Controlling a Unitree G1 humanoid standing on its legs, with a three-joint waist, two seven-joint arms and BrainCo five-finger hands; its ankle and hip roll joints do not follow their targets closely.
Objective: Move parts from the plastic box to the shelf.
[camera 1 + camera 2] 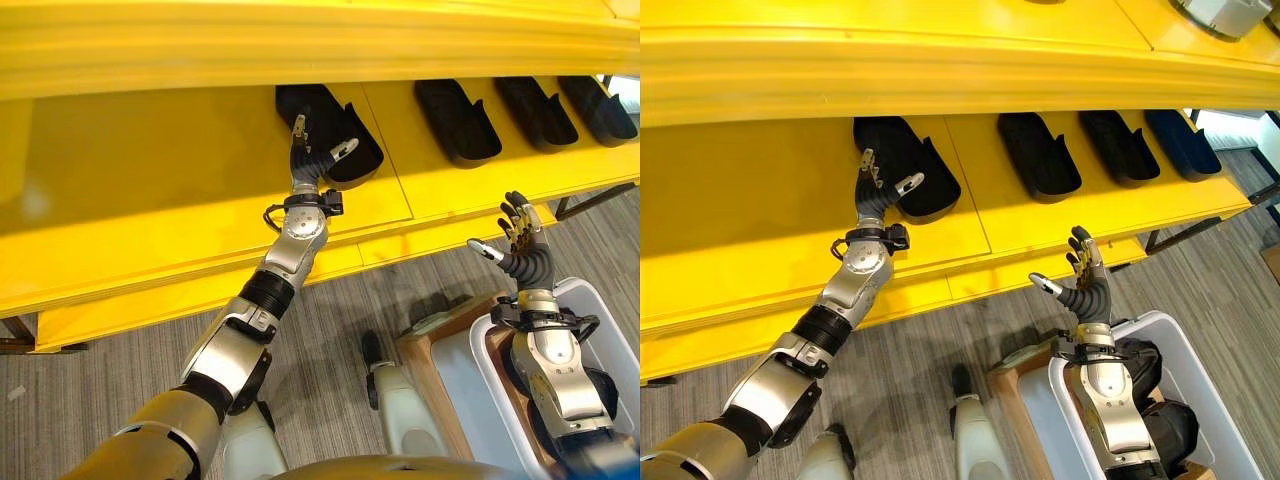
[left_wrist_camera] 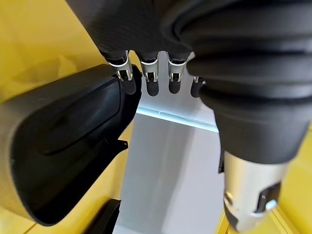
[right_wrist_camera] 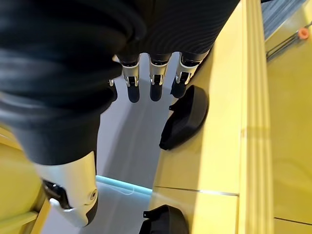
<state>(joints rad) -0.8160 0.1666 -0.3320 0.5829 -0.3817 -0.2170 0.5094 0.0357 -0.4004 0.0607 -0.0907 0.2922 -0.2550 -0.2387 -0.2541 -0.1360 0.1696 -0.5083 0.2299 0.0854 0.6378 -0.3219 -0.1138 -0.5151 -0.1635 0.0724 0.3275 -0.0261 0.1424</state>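
Note:
On the yellow shelf (image 1: 150, 180) lies a black moulded part (image 1: 340, 125), the leftmost of a row. My left hand (image 1: 308, 165) reaches onto the shelf against the part's near end. Its fingers (image 2: 148, 78) are straight and the thumb is spread; the part (image 2: 58, 141) sits beside them, not gripped. My right hand (image 1: 1085, 285) is raised over the white plastic box (image 1: 1160, 320), fingers straight and nothing in it. Dark parts (image 1: 1170, 425) lie in the box under the right forearm.
Three more black parts (image 1: 457, 120) (image 1: 535, 110) (image 1: 598, 108) lie in a row to the right on the shelf. A yellow upper shelf lip (image 1: 300, 50) overhangs. A wooden stand (image 1: 440, 330) stands left of the box. The shelf left of my hand is bare.

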